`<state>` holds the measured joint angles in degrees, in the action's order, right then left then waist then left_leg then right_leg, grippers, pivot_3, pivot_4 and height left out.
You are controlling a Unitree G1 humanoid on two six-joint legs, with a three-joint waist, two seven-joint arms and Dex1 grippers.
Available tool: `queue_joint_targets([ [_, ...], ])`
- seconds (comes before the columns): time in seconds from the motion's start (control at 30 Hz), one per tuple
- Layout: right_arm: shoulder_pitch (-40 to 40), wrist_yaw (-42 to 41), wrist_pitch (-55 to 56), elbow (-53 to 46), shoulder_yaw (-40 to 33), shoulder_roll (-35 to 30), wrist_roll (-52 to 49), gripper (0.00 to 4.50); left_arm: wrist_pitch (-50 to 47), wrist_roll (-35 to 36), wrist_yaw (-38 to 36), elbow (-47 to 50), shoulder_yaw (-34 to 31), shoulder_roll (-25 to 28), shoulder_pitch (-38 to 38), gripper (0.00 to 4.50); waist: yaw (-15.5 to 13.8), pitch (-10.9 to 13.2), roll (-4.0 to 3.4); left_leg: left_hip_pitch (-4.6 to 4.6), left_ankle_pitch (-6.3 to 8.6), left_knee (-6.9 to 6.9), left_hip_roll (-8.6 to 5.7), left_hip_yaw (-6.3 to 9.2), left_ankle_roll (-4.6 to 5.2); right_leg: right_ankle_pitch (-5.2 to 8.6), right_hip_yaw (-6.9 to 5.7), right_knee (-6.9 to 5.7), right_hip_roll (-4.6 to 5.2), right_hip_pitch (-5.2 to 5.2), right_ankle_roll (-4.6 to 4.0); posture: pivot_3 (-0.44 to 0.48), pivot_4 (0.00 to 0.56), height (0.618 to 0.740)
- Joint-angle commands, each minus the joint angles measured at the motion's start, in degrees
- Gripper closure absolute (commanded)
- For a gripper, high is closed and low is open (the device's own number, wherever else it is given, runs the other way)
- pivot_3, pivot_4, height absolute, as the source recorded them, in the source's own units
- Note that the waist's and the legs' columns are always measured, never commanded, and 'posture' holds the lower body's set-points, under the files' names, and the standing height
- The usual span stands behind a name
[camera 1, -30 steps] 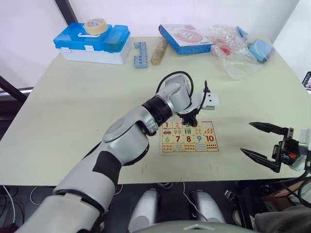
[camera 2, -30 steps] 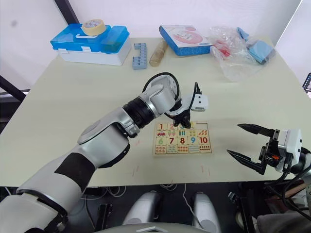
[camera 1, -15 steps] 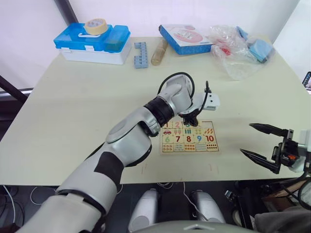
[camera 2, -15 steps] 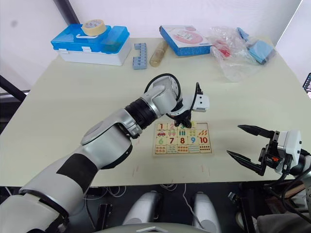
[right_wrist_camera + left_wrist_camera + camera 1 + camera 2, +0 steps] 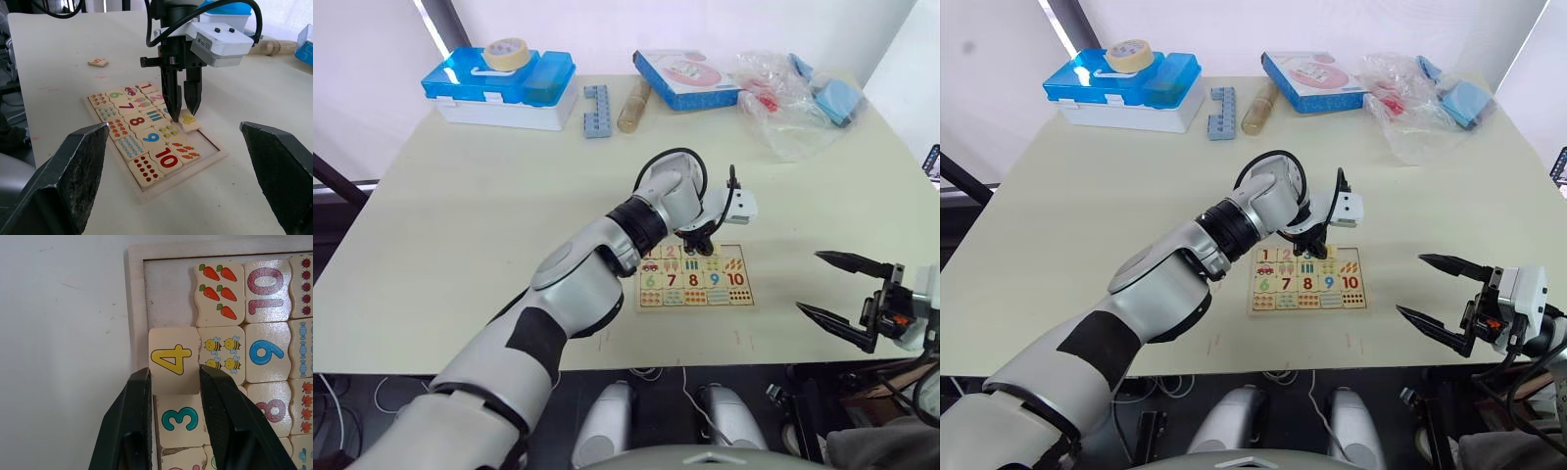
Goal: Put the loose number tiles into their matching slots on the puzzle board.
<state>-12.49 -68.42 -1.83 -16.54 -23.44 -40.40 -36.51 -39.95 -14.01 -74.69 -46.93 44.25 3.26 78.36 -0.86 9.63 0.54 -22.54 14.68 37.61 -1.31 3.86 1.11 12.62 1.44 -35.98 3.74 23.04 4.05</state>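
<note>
The puzzle board [image 5: 695, 308] lies near the table's front edge, with most slots filled. My left gripper [image 5: 173, 374] hovers at the board's far row, shut on a tile with a yellow 4 [image 5: 173, 360]. The tile rests tilted over the far rim, between the green 3 tile [image 5: 180, 418] and an empty slot [image 5: 168, 298]. Another loose tile [image 5: 98, 62] with a red numeral lies on the table, apart from the board. My right gripper [image 5: 837, 289] hangs open and empty by the front right edge, well to the right of the board.
Along the table's far edge stand a blue toolbox [image 5: 499, 83] with a tape roll on it, a blue brick strip [image 5: 596, 110], a wooden cylinder [image 5: 633, 106], a blue-edged pink box [image 5: 685, 78] and a crumpled plastic bag [image 5: 793, 98].
My left gripper has crept slightly to the right over the board's far row, still holding the tile. The right gripper has barely shifted.
</note>
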Motion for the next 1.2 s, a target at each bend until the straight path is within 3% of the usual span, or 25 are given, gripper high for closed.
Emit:
queue_joint_targets([
  [0.03,-0.2,0.3,0.8,-1.7,-1.0,0.0,-0.7,0.00,0.7,-0.6,-0.2,0.2,-1.4,-0.7,0.3,3.58,0.0,0.0,0.00,0.00,0.00,0.01,0.00,0.00,0.00,0.00,0.00,0.00,0.00,0.00,0.00,0.000,0.150,0.740],
  [0.9,-0.5,0.6,1.1,-2.0,-0.7,0.7,-0.4,0.00,0.5,-2.1,-1.0,0.6,-2.0,-1.1,-0.4,3.58,0.0,0.0,0.00,-0.10,0.01,0.60,-0.01,0.00,0.02,-0.01,0.01,-0.38,0.00,-0.01,0.03,0.000,0.150,0.740],
  [0.93,-0.5,0.6,1.1,-2.0,-0.7,0.8,-0.4,0.00,0.5,-2.1,-1.0,0.7,-2.1,-1.1,-0.4,2.55,0.0,0.0,0.00,-0.10,0.01,0.61,-0.01,0.00,0.02,-0.01,0.01,-0.39,0.00,-0.01,0.03,0.000,0.150,0.740],
  [0.97,-0.5,0.6,1.0,-2.0,-0.7,0.8,-0.4,0.00,0.5,-2.1,-1.0,0.6,-2.1,-1.1,-0.4,2.29,0.0,0.0,0.00,-0.10,0.01,0.63,-0.01,0.01,0.02,-0.01,0.01,-0.41,0.00,-0.01,0.03,0.000,0.150,0.740],
  [1.07,-0.5,0.6,1.0,-2.0,-0.7,0.8,-0.4,0.00,0.6,-1.9,-0.9,0.5,-2.5,-1.2,-0.1,0.72,0.0,0.0,0.00,-0.10,0.01,0.68,-0.01,0.01,0.02,-0.01,0.01,-0.47,0.00,-0.01,0.03,0.000,0.150,0.740],
  [1.13,-0.6,0.7,1.0,-2.1,-0.6,0.9,-0.4,0.00,0.6,-1.7,-0.9,0.7,-2.9,-1.1,0.2,0.05,0.0,0.0,0.00,-0.10,0.01,0.70,-0.02,0.01,0.02,-0.01,0.02,-0.48,0.00,-0.01,0.03,0.000,0.150,0.740],
  [1.2,-0.6,0.8,1.0,-2.2,-0.6,1.0,-0.3,0.00,0.6,-1.3,-1.1,0.9,-3.8,-0.7,0.9,0.05,0.0,0.0,0.00,-0.10,0.01,0.70,-0.02,0.01,0.02,-0.01,0.02,-0.49,0.00,-0.01,0.03,0.000,0.150,0.740],
])
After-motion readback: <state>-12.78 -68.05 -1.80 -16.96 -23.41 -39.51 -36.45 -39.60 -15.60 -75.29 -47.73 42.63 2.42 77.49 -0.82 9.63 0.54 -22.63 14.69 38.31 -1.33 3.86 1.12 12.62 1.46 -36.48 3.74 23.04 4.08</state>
